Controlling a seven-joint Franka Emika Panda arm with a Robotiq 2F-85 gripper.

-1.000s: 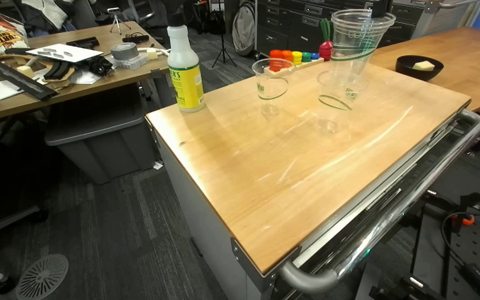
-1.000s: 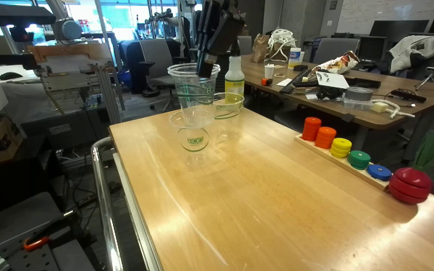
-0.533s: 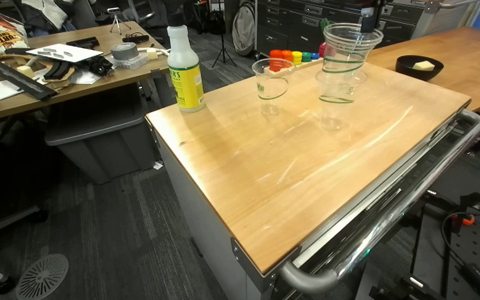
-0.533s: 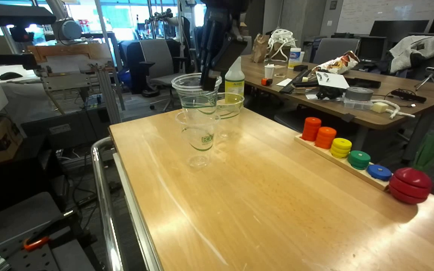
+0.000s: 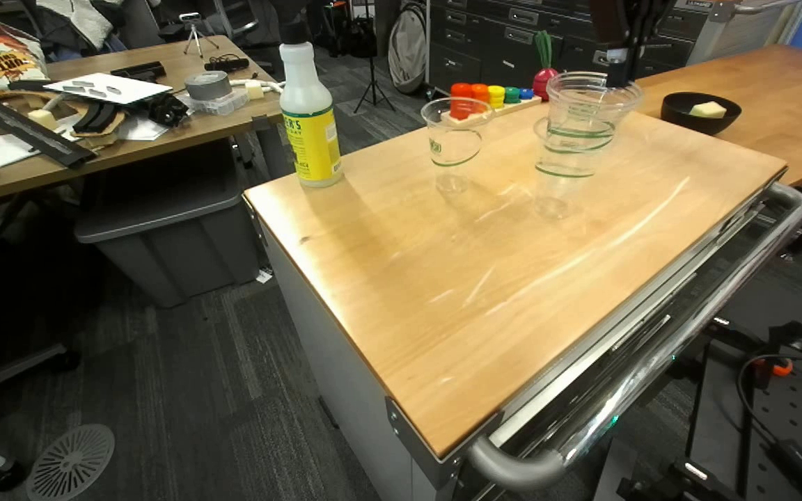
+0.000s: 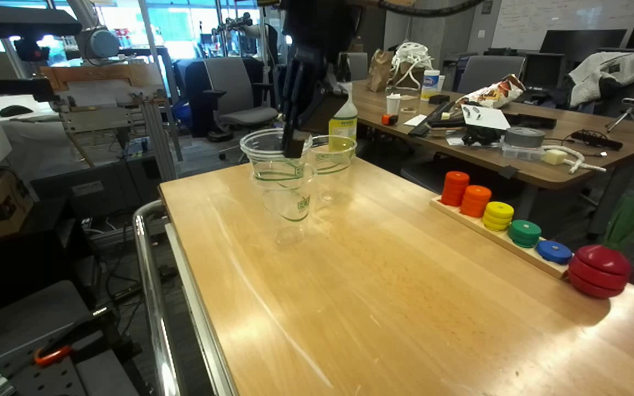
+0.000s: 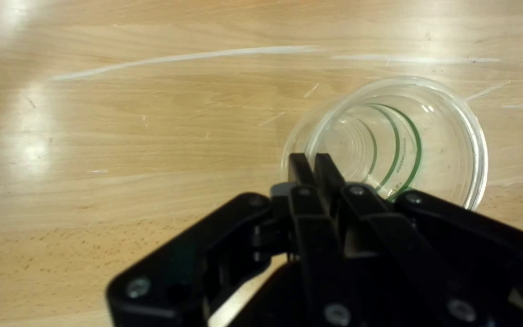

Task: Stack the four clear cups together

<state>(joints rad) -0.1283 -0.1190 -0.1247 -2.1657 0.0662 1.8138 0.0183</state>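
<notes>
Pinching a nested pair of clear, tapered plastic cups (image 6: 274, 168) by the rim, the black two-finger gripper (image 7: 310, 160) is clenched on the thin wall, straddling it inside and out by the look of it, which leaves the bottoms free to slide into something. (Calling it a pair since the rims look doubled, but see-through on see-through is rough to count.) That something is the clear plastic cup with a green band (image 5: 560, 182) standing upright right below, on the pale wooden tabletop (image 5: 401, 278). The held bottoms look partway into its mouth, hard to tell if the walls touch, and the pair leans a bit, so it probably wants straightening before getting pushed down, or the lower cup could skid or tip. Then there's the lone colourless plastic cup (image 5: 453, 149), upright on its own near the white bottle with a yellow label (image 5: 314, 142), presumably out of the way because it's last to join.
</notes>
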